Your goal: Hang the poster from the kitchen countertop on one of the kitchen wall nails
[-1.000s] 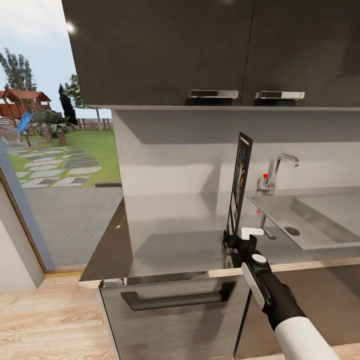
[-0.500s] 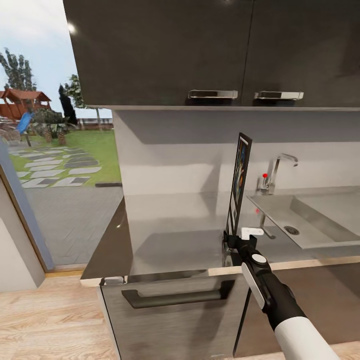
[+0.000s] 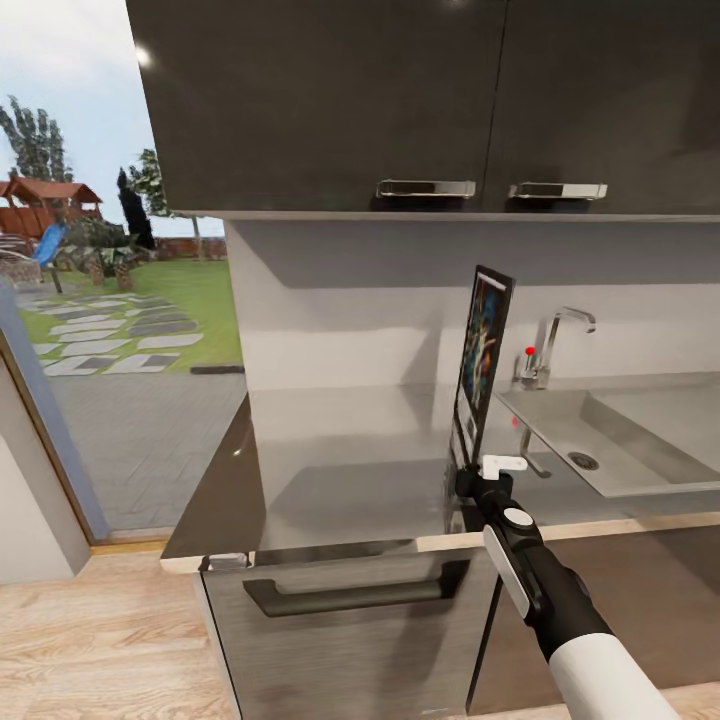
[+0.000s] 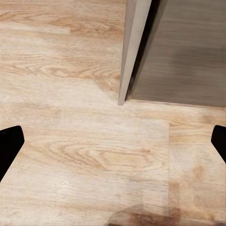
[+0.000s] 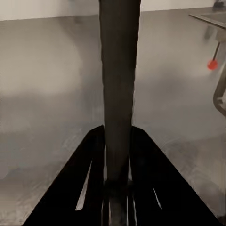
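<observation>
Right gripper is clamping the bottom edge of the poster, holding it upright above the kitchen countertop. Poster is standing nearly edge-on to the head camera, black frame and a sliver of dark blue artwork showing, top edge leaning slightly toward 1 o'clock. In the right wrist view the poster is rising as a dark vertical strip out of the right gripper, both black fingers pressing against its two faces.

Right arm is reaching in from 5 o'clock, black forearm with white sleeve, crossing the front edge of the countertop.

Inset sink is sitting at 3 o'clock from the poster, chrome tap behind it with a red knob near its base. Tap and red knob are also showing at the side of the right wrist view, blurred.

Dark glossy wall cabinets are hanging at 12 o'clock, two chrome handles side by side. Plain light grey wall is running behind the worktop. Brushed-metal drawer front with a dark handle is below the counter at 6 o'clock. Window at 9 o'clock is showing a garden with stepping stones.

Left gripper is pointing down at the wood floor, its two black fingertips far apart, nothing between them; a cabinet corner is beside it.
</observation>
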Robot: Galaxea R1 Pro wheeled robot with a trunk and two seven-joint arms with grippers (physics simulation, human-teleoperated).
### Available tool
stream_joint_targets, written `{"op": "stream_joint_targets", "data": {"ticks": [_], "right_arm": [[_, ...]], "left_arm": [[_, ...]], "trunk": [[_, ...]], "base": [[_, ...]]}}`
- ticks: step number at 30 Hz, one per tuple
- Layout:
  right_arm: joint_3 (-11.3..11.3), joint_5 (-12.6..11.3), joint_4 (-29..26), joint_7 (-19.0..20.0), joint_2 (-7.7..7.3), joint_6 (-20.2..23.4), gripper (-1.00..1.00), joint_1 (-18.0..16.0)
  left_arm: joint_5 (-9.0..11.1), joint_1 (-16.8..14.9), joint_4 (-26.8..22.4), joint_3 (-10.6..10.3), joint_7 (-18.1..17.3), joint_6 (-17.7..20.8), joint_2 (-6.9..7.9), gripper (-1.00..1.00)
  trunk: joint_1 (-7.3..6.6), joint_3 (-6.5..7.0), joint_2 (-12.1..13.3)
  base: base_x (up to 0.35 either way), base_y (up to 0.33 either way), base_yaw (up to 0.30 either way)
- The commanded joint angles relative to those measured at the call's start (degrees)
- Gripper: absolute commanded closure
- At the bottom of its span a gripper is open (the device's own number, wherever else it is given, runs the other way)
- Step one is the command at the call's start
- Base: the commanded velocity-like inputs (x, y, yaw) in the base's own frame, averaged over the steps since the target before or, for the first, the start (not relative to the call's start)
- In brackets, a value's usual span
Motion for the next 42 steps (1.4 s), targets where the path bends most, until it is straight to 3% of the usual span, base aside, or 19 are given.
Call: {"op": "stream_joint_targets", "data": {"ticks": [1,33,42], "right_arm": [[0.3,-0.8,-0.1,-0.6,-0.10,0.2,1.00,0.0],[0.4,-0.8,-0.7,-0.5,-0.05,0.1,1.00,0.0],[0.4,-0.8,-0.8,-0.6,-0.05,0.1,1.00,0.0]], "left_arm": [[0.0,0.0,-0.1,0.2,-0.4,0.0,-0.03,-1.00],[0.0,0.0,-0.2,0.2,-0.4,0.0,-0.03,-1.00],[0.0,0.0,-0.2,2.6,-0.4,0.0,-0.11,-1.00]], "trunk": [[0.00,-0.05,0.0],[0.00,0.47,0.0],[0.00,1.11,0.0]], "base": [[0.000,0.000,0.000],[0.000,0.000,0.000],[-0.009,0.000,0.000]]}}
